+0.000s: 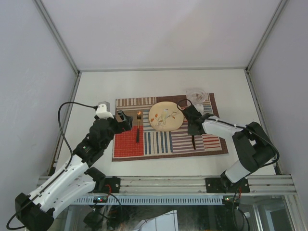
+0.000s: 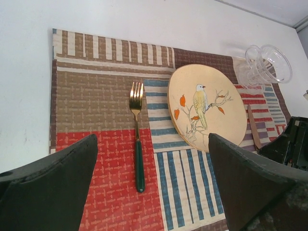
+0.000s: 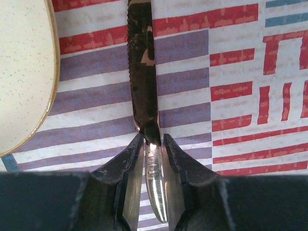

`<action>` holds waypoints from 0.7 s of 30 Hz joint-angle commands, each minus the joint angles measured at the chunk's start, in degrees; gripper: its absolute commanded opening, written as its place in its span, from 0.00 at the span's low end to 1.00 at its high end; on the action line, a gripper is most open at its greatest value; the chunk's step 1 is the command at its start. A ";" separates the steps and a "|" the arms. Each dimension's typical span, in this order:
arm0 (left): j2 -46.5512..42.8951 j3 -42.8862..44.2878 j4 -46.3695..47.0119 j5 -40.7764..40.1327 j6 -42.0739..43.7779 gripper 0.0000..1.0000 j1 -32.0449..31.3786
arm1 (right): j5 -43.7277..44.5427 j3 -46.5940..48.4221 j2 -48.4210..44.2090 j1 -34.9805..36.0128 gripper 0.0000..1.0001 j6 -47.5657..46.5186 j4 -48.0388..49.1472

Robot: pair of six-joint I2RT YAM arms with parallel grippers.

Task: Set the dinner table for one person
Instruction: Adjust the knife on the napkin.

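Straddling the knife (image 3: 143, 72), seen wrist-view only, right claw (image 3: 154, 142): grip unclear; left claw (image 2: 152, 138) gapes.

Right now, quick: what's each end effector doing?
Left end effector: open, holding nothing.
Right end effector: closed on the knife, which lies flat on the placemat.

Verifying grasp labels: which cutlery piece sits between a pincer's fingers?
The knife, right of the plate, sits inside the right pincer; the green-handled fork lies free.
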 commanded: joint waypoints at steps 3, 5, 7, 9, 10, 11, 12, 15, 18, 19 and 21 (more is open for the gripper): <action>-0.38 -0.61 1.97 -0.72 -0.61 1.00 -0.15 | 0.18 -1.61 -2.15 -0.15 0.22 -0.11 0.84; -0.57 -0.48 1.79 -0.84 -0.61 1.00 -0.15 | 0.02 -2.29 -2.49 -0.17 0.22 -0.01 1.15; -0.65 -0.46 1.68 -0.92 -0.61 1.00 -0.14 | -0.07 -2.74 -2.65 -0.17 0.22 0.18 1.25; -0.68 -0.52 1.68 -0.95 -0.51 1.00 -0.15 | -0.20 -3.01 -2.56 -0.09 0.22 0.31 1.53; -0.66 -0.41 1.64 -1.01 -0.52 1.00 -0.14 | -0.41 -3.20 -2.50 -0.08 0.22 0.33 1.71; -0.62 -0.44 1.60 -1.03 -0.53 1.00 -0.15 | -0.58 -3.31 -2.39 -0.08 0.23 0.44 1.93; -0.61 -0.36 1.59 -1.03 -0.53 0.99 -0.14 | -0.61 -3.41 -2.25 -0.08 0.22 0.51 2.18; -0.81 -0.23 1.52 -1.11 -0.52 1.00 -0.14 | -1.02 -3.37 -1.65 0.03 0.19 0.47 2.88; -0.90 -0.04 1.14 -1.34 -0.31 1.00 -0.14 | -1.57 -3.38 -1.37 0.06 0.08 0.35 3.46; -1.00 -0.01 1.01 -1.46 -0.27 0.99 -0.15 | -1.63 -3.44 -1.40 0.04 0.04 0.27 3.54; -1.19 -0.04 0.82 -1.72 -0.18 1.00 -0.14 | -1.67 -3.44 -1.60 0.01 0.00 -0.09 3.58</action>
